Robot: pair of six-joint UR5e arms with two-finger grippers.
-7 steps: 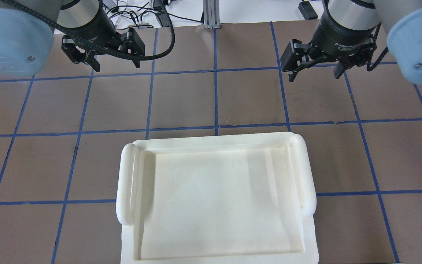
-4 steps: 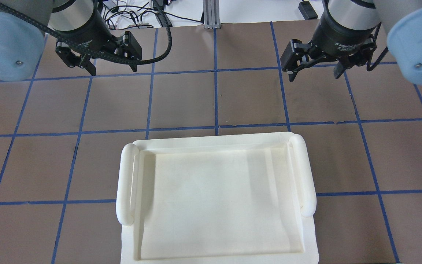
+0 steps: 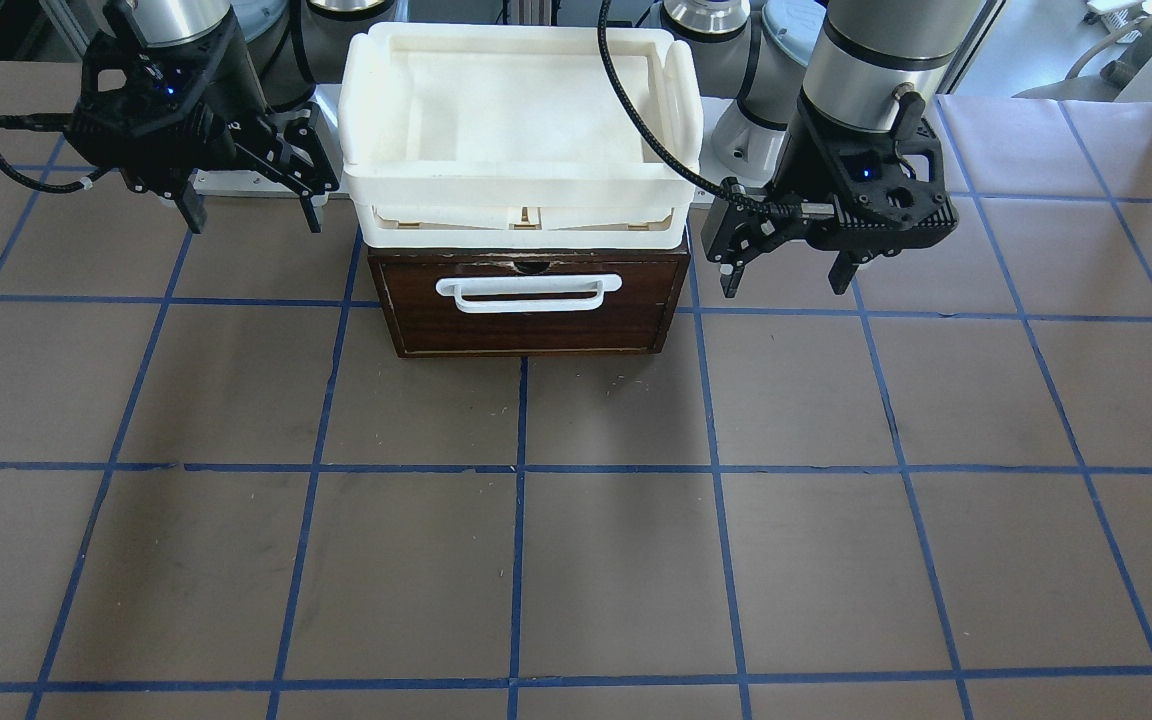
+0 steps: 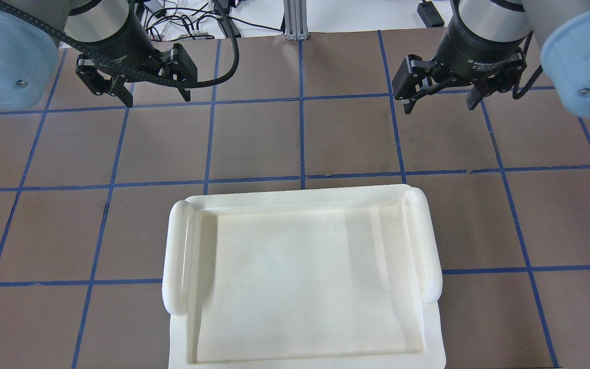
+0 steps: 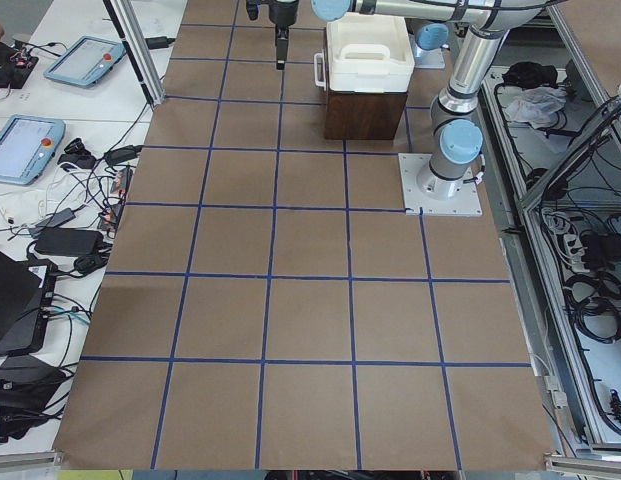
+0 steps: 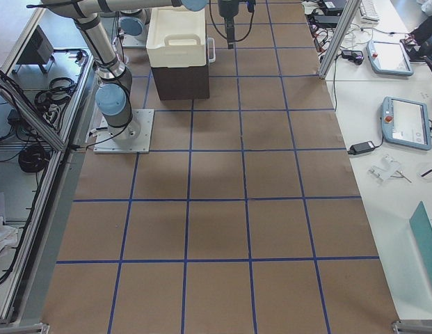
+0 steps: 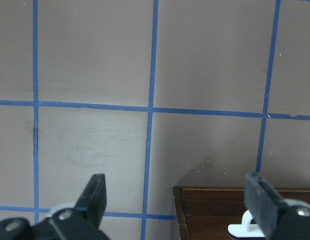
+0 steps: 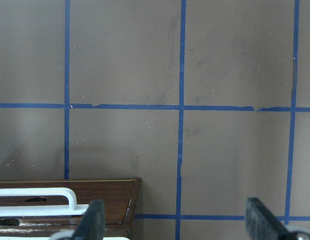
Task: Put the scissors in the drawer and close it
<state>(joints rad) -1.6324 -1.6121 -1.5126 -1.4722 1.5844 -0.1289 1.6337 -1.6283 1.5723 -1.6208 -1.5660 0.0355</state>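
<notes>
The dark brown drawer (image 3: pixel 531 318) with its white bar handle (image 3: pixel 531 293) sits pushed in, flush with its cabinet, under a white tray. The scissors show in no view. My left gripper (image 3: pixel 786 285) hangs open and empty beside the drawer front; in the overhead view it (image 4: pixel 155 97) is at the far left. My right gripper (image 3: pixel 253 222) is open and empty on the other side, far right in the overhead view (image 4: pixel 439 106). The left wrist view shows the drawer's corner (image 7: pixel 214 210), the right wrist view its handle end (image 8: pixel 35 192).
An empty white plastic tray (image 4: pixel 177 256) with rounded side handles sits on top of the drawer cabinet. The brown table has blue tape grid lines (image 3: pixel 521 468). Cables lie beyond the table's far edge (image 4: pixel 187 23).
My left gripper has shifted a little to the left and turned slightly. The right gripper and the drawer have not moved.
</notes>
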